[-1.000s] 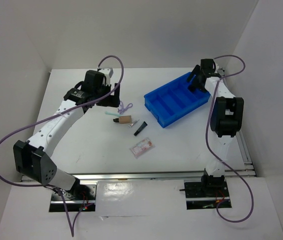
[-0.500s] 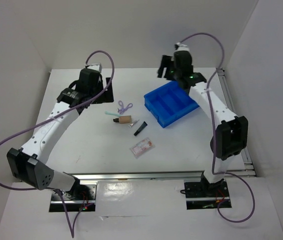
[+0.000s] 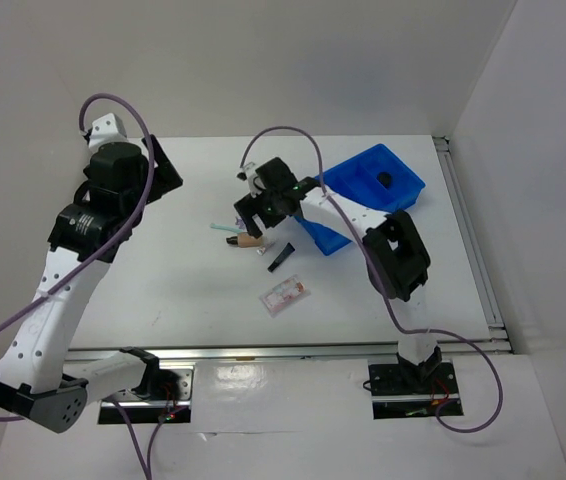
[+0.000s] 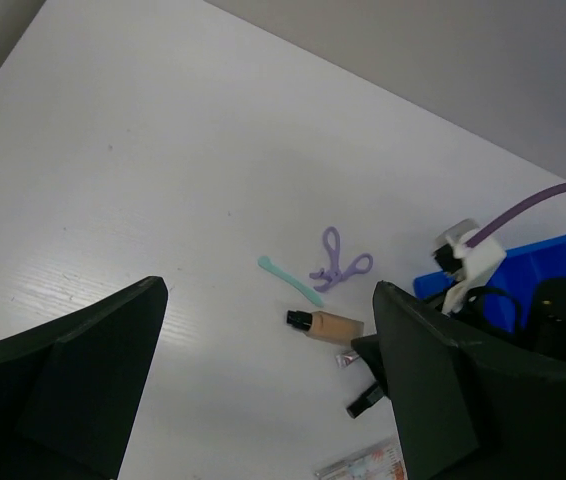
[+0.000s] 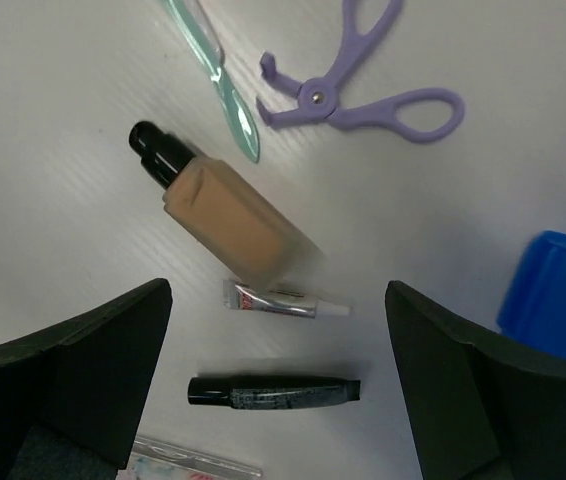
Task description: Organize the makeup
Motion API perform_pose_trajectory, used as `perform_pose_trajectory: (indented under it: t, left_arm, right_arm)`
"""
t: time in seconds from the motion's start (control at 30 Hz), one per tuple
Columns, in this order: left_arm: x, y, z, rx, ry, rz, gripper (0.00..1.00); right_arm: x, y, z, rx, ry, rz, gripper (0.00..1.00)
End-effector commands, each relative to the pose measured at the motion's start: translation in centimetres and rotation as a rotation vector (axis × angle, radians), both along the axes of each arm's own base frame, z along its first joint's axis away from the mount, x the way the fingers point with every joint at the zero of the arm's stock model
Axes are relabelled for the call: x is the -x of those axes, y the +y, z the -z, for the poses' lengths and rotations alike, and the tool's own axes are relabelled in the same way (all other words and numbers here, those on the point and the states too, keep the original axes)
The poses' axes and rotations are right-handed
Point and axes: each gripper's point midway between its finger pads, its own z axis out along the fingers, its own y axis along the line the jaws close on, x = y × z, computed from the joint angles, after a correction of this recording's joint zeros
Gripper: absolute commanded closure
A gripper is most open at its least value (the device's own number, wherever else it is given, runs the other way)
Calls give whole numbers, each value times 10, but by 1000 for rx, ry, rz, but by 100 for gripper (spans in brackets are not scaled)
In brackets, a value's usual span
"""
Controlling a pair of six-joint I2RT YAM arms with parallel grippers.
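Note:
The makeup lies mid-table. In the right wrist view I see a tan cylinder with a black end (image 5: 228,215), a mint-green stick (image 5: 213,60), a purple looped piece (image 5: 358,95), a small silver tube (image 5: 283,300), a slim black tube (image 5: 273,390) and a corner of the clear pinkish packet (image 5: 193,462). My right gripper (image 5: 278,295) hangs open and empty above them, and it also shows in the top view (image 3: 255,210). A round black pot (image 3: 384,180) sits in the blue bin (image 3: 403,195). My left gripper (image 3: 153,170) is open, high at the far left.
The blue bin's corner (image 5: 558,295) is just right of the right gripper. From the left wrist I see the cylinder (image 4: 328,325), the stick (image 4: 291,280) and the purple piece (image 4: 338,265). White walls close the back and sides.
My right arm has swung from the blue bin leftward to above the makeup cluster. My left arm has lifted and pulled back to the far left.

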Motion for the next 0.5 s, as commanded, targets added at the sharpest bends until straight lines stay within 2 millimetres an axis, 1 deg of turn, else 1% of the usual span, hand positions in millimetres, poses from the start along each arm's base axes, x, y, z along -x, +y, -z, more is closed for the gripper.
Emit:
perform_pose_trajectory:
  t: [0.0,0.03,0.07,0.1,0.13,0.17,0.2,0.23,0.27,0.3,0.33,0.4,0.47]
  left_arm:
    - [4,10,-12,24,-48,-61,2]
    - [4,10,-12,24,-48,-61,2]
    - [4,10,-12,16,-47,-58,2]
    - [4,12,-12,19,-45,-59,2]
    - [4,12,-12,19,-45,-59,2]
    - [1,11,-9,16,-35,-59,2]
    - [1,11,-9,16,-35,-59,2]
    - [0,10,-4,10,-18,-59,2]
    - [0,11,-4,0,-16,-55,2]
    - [0,11,-4,0,-16,-55,2]
    - [0,11,-4,0,-16,-55,2]
    - [0,11,-4,-8,-14,-52,2]
    - [0,11,-4,-8,-14,-52,2]
  right_arm:
    - [7,20,-12,37,-80,-136,5]
    - [10,27,-10,57,-103,-170,5]
    - [10,29,-3,79,-107,-177,3]
    - [6,29,0,91,-115,-177,3]
    - [10,34,4,102,-111,-195,3]
    - [7,36,4,108,-118,-205,3]
    - [8,37,9,108,-106,-212,3]
    - [8,36,18,123,-101,-224,3]
    - [8,42,15,117,-122,-240,2]
    - [7,43,23,124,-113,-241,2]
    - [7,47,22,134,-136,-248,1]
    - [-1,47,32,162,-144,-238,1]
    - [-6,47,37,177,-150,-225,1]
